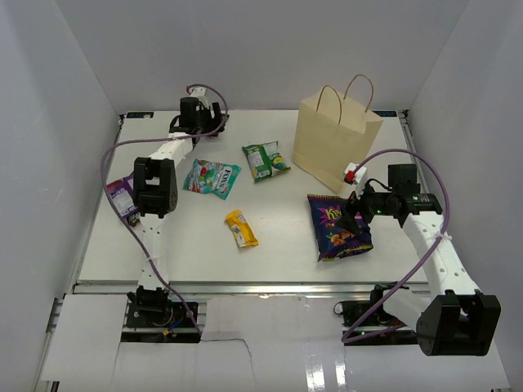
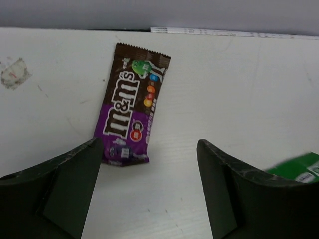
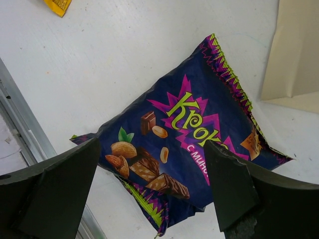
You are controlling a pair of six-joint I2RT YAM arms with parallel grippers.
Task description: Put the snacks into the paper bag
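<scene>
Reads "m&m's" on the dark purple bar (image 2: 132, 104) just ahead of the wide-open, empty left claw (image 2: 148, 149), "Крок" on the purple bag (image 3: 189, 134) beneath the wide-open, empty right claw (image 3: 151, 149).

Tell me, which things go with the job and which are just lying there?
Job: paper bag, purple bag, teal pouch, green pouch, yellow bar, M&M's pack.
Just there: scuffed patch.
</scene>
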